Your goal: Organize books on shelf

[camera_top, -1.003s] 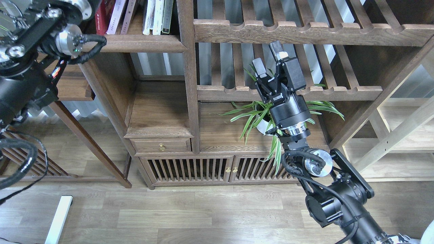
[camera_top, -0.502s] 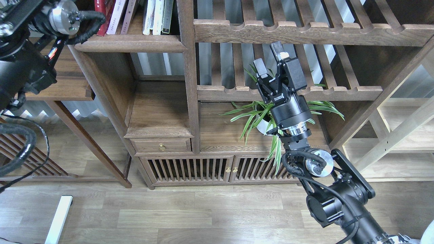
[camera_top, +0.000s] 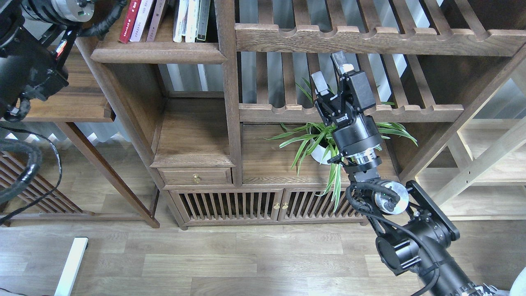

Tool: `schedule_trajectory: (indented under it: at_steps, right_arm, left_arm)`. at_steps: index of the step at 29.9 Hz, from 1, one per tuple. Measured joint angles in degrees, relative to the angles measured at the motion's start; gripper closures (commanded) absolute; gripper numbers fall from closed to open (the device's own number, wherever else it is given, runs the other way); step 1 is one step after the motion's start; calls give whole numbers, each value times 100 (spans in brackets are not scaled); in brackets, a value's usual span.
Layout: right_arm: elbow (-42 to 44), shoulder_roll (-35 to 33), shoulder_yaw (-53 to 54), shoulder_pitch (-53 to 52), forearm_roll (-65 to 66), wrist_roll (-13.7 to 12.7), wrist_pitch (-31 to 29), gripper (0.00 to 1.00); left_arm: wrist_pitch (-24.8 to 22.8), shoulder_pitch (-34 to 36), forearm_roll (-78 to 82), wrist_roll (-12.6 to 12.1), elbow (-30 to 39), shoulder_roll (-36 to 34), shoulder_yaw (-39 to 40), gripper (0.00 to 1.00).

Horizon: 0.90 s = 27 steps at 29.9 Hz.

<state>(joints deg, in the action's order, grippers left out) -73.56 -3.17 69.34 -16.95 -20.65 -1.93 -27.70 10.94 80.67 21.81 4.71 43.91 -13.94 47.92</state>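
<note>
- Up high on the far left, the books [camera_top: 141, 18] are stood on the shelf [camera_top: 158, 52].
- The right claw [camera_top: 329, 70] is held wide open, gripping nothing.
- The left claw is not seen.

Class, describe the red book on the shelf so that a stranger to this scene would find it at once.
Start at the dark wooden shelf with the rounded front edge, at the upper left of the bookcase. A row of books stands on it; the red book is the leftmost one visible, leaning right. It alone is red, beside pale and dark-spined neighbours.
</note>
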Motion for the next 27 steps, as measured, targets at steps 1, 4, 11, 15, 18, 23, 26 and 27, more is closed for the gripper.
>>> schedule_trajectory:
  at_steps: [1,4,11,15,18,23,26,27]
  right_arm:
    - [4,0,-3,-8,0,0,4,2]
    - [7,-1,-4,-16,0,0,9,2]
    - [9,-17,78,5,12,0,10,2]
    - [16,-30,87,36,16,0,10,1]
    - [17,-34,87,69,13,0,9,1]
    - [17,-28,73,71,12,0,7,2]
    - [17,-26,65,65,18,0,23,2]
    - [16,-26,62,65,21,0,24,2]
  left_arm:
    - [-1,0,-159,37,38,1,38,72]
    - [-50,-28,-663,190,115,11,170,72]
    - [-1233,-109,-1461,600,129,-11,343,72]
    - [-1661,-180,-1975,873,162,27,518,70]
    - [-1769,-279,-2372,999,397,21,592,68]
    - [-2217,-680,-2660,1002,940,-8,833,68]
    - [-2603,-959,-2679,975,1153,-9,901,67]
    - [-2697,-1044,-2681,974,1217,-9,908,66]
